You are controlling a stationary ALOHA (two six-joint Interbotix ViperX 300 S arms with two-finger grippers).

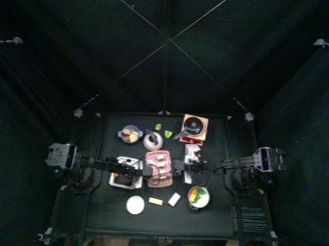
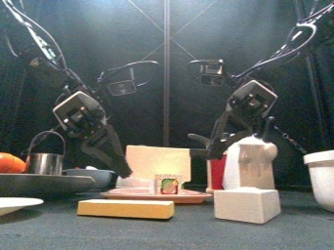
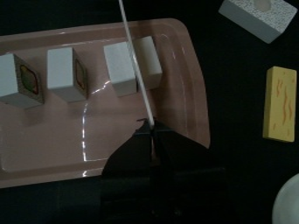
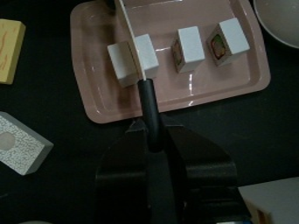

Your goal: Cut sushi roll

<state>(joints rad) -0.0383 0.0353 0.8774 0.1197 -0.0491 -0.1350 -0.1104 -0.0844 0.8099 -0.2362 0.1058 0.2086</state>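
Observation:
The sushi roll lies in white blocks on a pink tray (image 3: 70, 149) (image 4: 176, 101). Two cut pieces (image 3: 65, 72) stand apart from each other. The larger remaining block (image 3: 117, 66) (image 4: 121, 63) has the knife (image 4: 149, 101) running across it, the thin blade (image 3: 131, 61) set in a slit between two halves. My right gripper (image 4: 152, 138) is shut on the knife's black handle. My left gripper (image 3: 149, 131) hangs over the tray's left edge with jaws together, and the blade's far end reaches its tips. In the front view the roll (image 2: 156, 161) stands between both grippers.
Beside the tray lie a yellow bar (image 3: 281, 105) (image 2: 124, 208) and a speckled white block (image 3: 260, 16) (image 2: 245, 205). A white bowl (image 4: 282, 17) (image 2: 323, 176), a white toy appliance, a metal cup (image 2: 46, 161) and a white plate (image 3: 289, 199) stand around.

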